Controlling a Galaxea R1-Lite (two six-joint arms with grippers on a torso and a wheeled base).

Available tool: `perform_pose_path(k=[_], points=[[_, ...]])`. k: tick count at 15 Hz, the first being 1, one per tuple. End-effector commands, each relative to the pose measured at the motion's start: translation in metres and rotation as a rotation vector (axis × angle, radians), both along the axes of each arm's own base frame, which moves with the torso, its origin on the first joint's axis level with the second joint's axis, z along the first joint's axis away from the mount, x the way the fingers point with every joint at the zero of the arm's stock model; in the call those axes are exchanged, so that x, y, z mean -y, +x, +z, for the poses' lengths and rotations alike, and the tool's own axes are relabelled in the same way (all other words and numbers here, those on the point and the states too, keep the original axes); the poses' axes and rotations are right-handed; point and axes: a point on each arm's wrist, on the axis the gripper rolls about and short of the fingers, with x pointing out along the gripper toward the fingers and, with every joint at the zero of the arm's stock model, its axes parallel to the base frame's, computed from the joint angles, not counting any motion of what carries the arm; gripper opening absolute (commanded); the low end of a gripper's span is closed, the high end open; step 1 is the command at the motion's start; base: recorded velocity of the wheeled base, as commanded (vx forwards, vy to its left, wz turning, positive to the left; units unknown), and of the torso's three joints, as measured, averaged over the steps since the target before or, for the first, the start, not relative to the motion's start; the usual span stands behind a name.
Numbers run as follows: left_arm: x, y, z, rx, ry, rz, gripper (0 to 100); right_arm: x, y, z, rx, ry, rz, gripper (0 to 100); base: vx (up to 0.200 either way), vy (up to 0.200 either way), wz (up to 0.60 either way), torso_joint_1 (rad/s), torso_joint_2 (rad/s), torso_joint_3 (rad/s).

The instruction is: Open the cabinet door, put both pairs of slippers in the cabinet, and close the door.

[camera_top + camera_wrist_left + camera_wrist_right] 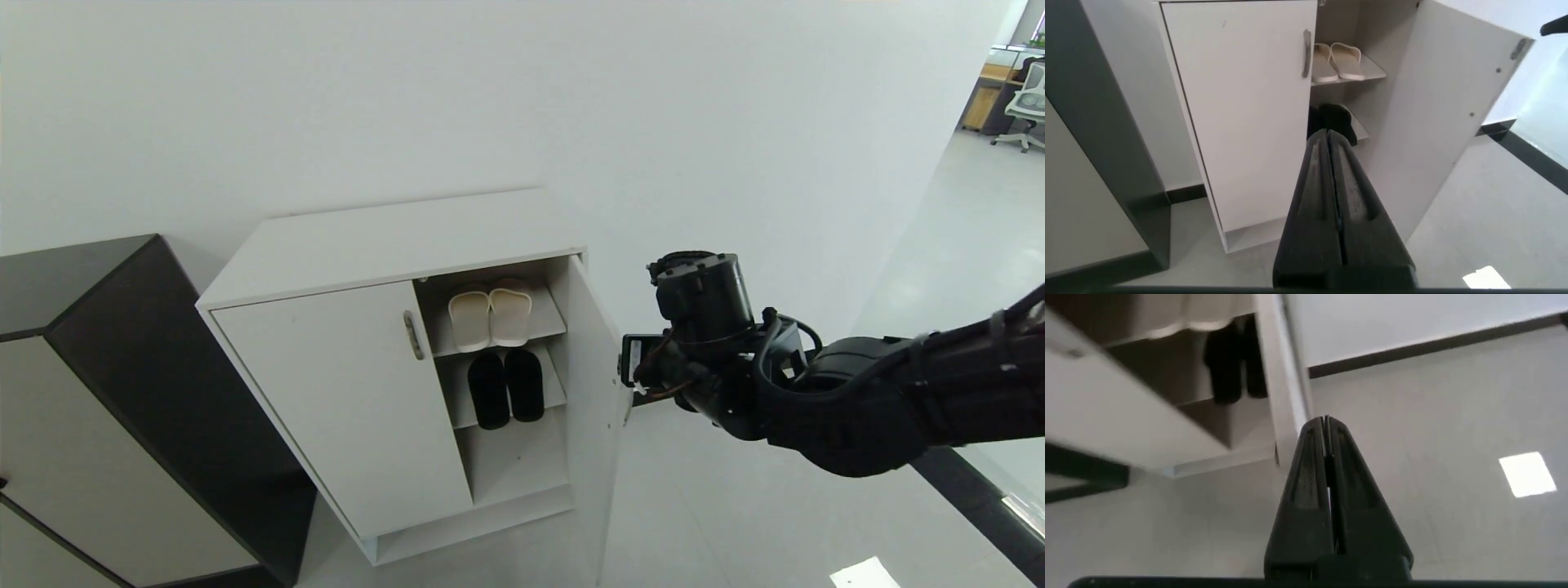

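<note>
At the far left stands a dark side cabinet [122, 351]. Your left gripper [1328, 139], fingers pressed together on nothing, faces the white wooden cabinet [392, 237]. Inside, the cream slippers [490, 317] sit on the top shelf and the black slippers [506, 388] on the shelf below. The white right-hand door [600, 392] hangs open. Your right gripper [1325, 425], also closed and empty, is just beside its outer face. Only the closing looks undone: push that door leftward until it shuts.
</note>
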Motion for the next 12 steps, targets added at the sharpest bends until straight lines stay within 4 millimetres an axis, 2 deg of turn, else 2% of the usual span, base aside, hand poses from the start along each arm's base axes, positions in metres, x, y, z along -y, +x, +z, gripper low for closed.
perform_pose_path(k=[1,4,9,12], points=[[0.000,0.000,0.000,-0.001,0.000,0.000,0,0.004,-0.026,0.017,0.026,0.034,0.061,0,0.000,0.000,0.00,0.000,0.00,0.000],[0.000,0.000,0.000,0.002,0.000,0.000,0,0.011,-0.037,0.017,0.038,0.058,0.175,0,0.000,0.000,0.00,0.000,0.00,0.000],[0.000,0.000,0.000,0.001,0.000,0.000,0,0.012,-0.039,0.010,0.044,0.003,0.202,0,0.000,0.000,0.00,0.000,0.00,0.000],[0.000,0.000,0.000,0.001,0.000,0.000,0,0.012,-0.039,0.008,0.038,-0.004,0.208,0,0.000,0.000,0.60,0.001,0.00,0.004]])
